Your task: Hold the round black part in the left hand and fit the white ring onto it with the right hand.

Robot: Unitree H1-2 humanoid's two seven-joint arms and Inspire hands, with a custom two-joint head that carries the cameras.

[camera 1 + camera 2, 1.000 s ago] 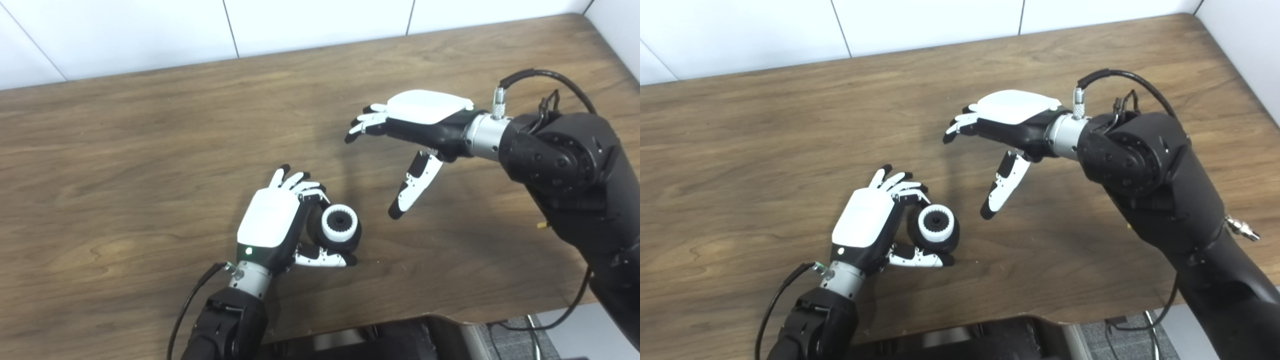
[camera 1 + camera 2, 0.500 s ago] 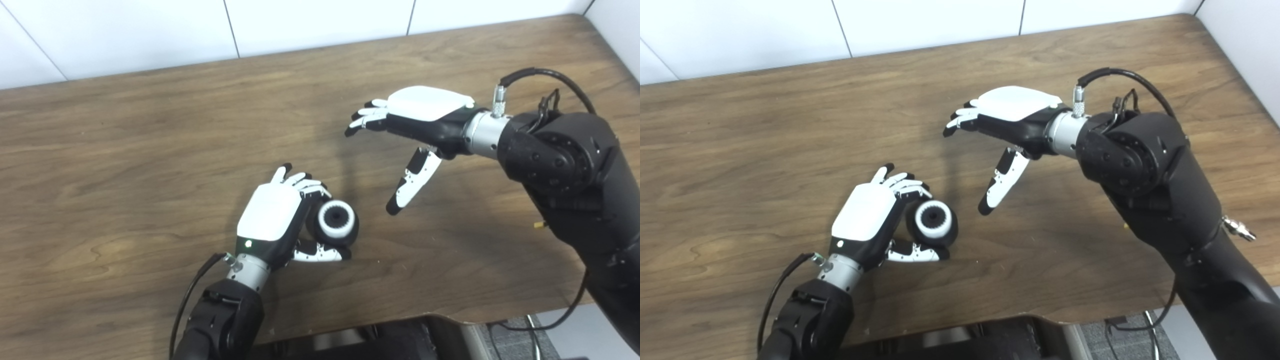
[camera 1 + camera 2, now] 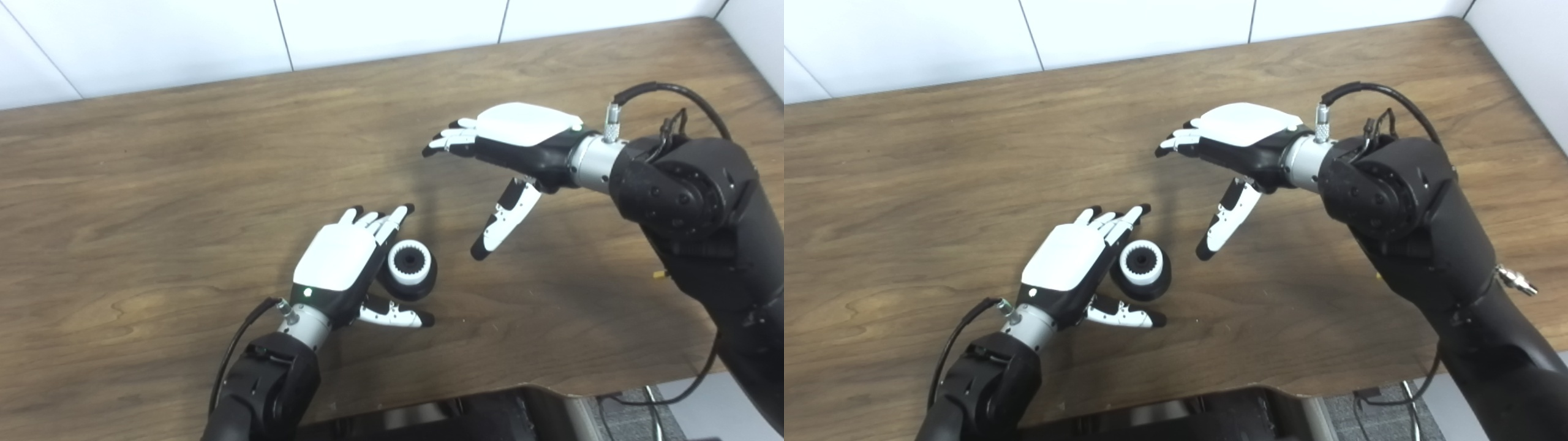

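Round black part (image 3: 409, 283): rests on the wooden bench (image 3: 153, 184), just at 3 o'clock of the left hand, its open face turned up
White ring (image 3: 409, 261): toothed, seated on top of the round black part, dark bore showing at its centre
Left hand (image 3: 340, 263): fingers stretched out and apart, holding nothing; fingers (image 3: 392, 223) reach past the part at its 11 o'clock, thumb lies flat on the bench at the part's 6 o'clock; whether it touches the part cannot be told
Right hand (image 3: 517, 144): spread and empty, palm down above the bench, at 2 o'clock of the part and well apart from it; thumb hangs toward 7 o'clock
Wall: white panels along the bench's 12 o'clock edge
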